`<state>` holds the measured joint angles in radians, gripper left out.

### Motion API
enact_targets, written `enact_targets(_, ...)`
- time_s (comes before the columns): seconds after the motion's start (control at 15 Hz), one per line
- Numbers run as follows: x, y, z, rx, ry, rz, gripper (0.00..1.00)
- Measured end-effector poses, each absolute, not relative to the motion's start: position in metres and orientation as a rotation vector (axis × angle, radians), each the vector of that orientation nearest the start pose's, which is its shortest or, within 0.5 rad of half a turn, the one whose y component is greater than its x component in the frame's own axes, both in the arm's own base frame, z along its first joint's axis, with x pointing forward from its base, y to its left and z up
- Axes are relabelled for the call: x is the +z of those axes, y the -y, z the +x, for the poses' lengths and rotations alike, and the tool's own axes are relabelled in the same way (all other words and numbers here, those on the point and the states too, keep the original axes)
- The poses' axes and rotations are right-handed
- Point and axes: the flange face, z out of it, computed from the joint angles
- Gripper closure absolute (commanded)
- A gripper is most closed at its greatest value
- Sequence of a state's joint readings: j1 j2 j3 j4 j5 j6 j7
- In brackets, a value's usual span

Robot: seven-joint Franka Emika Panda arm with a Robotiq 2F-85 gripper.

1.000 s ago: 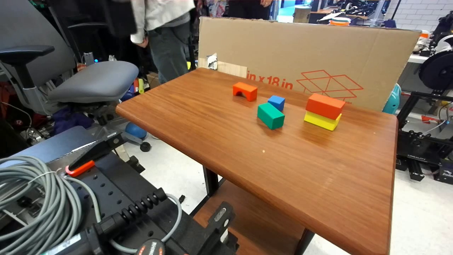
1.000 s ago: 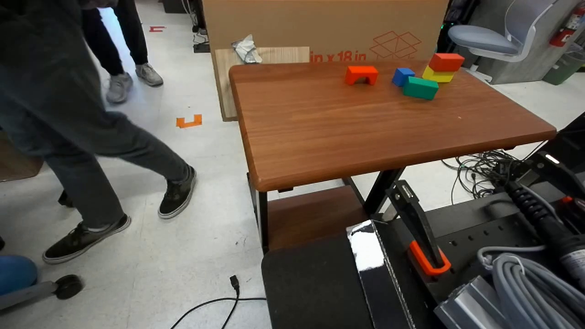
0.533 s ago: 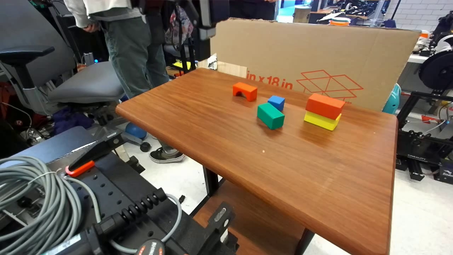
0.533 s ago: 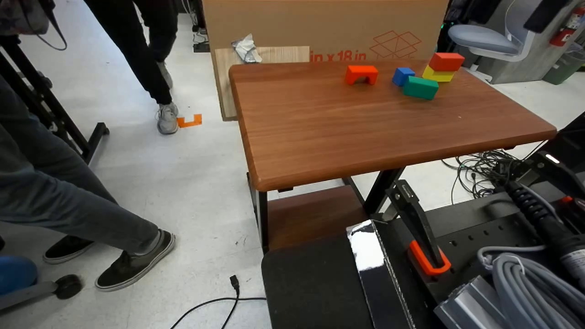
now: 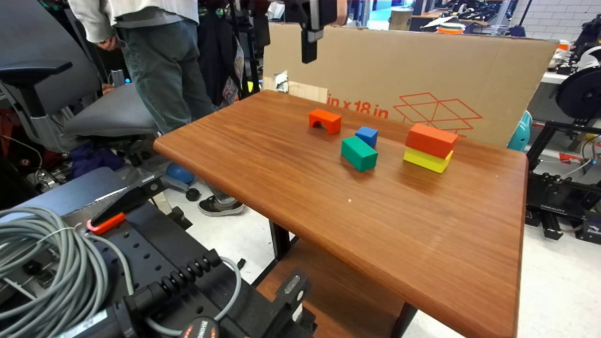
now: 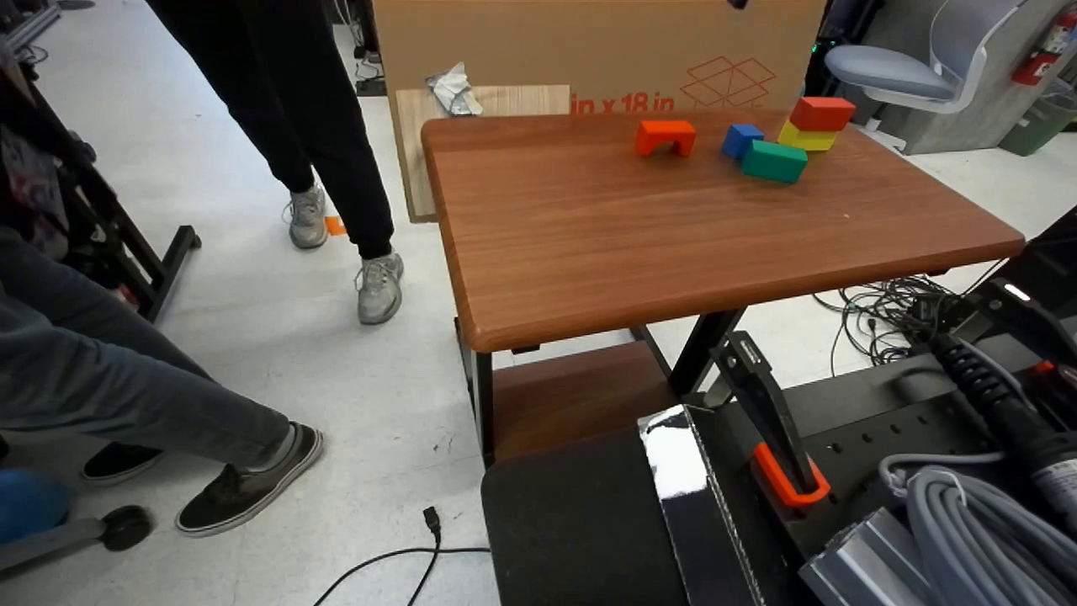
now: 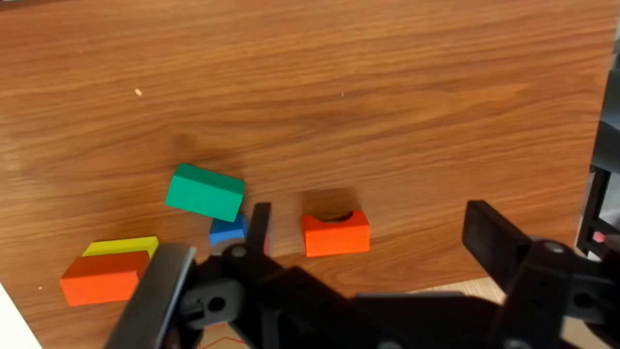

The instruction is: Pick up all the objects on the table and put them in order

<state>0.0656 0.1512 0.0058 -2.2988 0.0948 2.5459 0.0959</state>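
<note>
On the brown wooden table [image 5: 281,178] stands an orange arch block [image 5: 325,121]. A small blue block [image 5: 367,136] sits close beside a green block [image 5: 359,153]. Farther along, a red-orange block [image 5: 431,140] lies on top of a yellow block [image 5: 426,160]. Both exterior views show this layout. Seen in the wrist view, my gripper [image 7: 369,204] is wide open, high over the table, and nothing is held. The arch block [image 7: 336,234] appears between its fingers, far below them. One finger [image 7: 259,225] partly covers the blue block [image 7: 226,230] in that view.
A large cardboard box [image 5: 375,61] stands upright along the table's far edge. Two people's legs [image 6: 320,126] are near the table's end. A black cart [image 5: 188,286] with coiled grey cable [image 5: 56,272] and clamps is at the near side.
In an exterior view the gripper has swung in from the upper left to above the far part of the table. The people have shifted position. The blocks have not moved.
</note>
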Motion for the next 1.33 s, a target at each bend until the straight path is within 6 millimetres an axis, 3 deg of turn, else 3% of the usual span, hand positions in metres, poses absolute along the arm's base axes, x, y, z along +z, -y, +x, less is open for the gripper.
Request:
enact_targets(0.53,0.241,-0.05,0.589,-0.142,-0.215,-3.154,0.0)
enact_targets(1.33,0.173,-0.059,0.628,-0.078,-0.192,-3.193,0.0)
